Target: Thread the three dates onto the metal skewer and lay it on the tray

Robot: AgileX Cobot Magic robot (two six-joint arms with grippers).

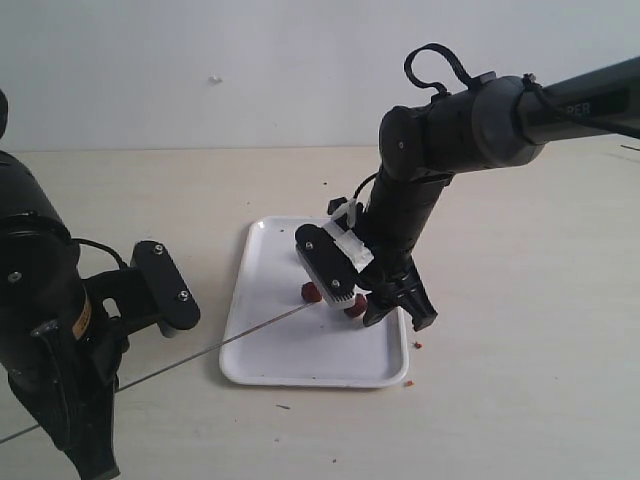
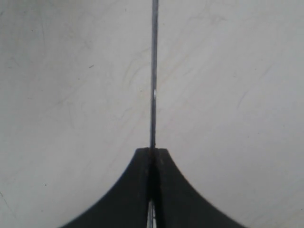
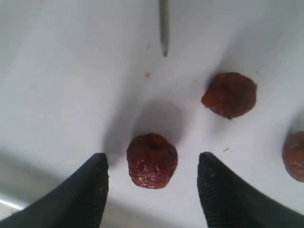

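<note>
The white tray point(image 1: 270, 350) lies mid-table. In the right wrist view three dates rest on the tray point(image 3: 71, 71): one date point(image 3: 152, 161) sits between the spread fingers of my right gripper point(image 3: 153, 159), untouched, a second date point(image 3: 230, 94) lies further out, and a third point(image 3: 295, 156) is at the picture's edge. The exterior view shows two dates point(image 1: 312, 291) point(image 1: 355, 308) beside the lowered right gripper point(image 1: 400, 310). My left gripper point(image 2: 153, 151) is shut on the metal skewer point(image 2: 153, 71). The skewer point(image 1: 200, 350) slants across the table, its tip point(image 3: 164, 28) over the tray near the dates.
Small brown crumbs point(image 1: 408, 382) lie on the light wooden table point(image 1: 520, 350) just off the tray's near right corner. A pale wall point(image 1: 250, 70) rises behind the table. The left arm's black body point(image 1: 50, 330) fills the lower left.
</note>
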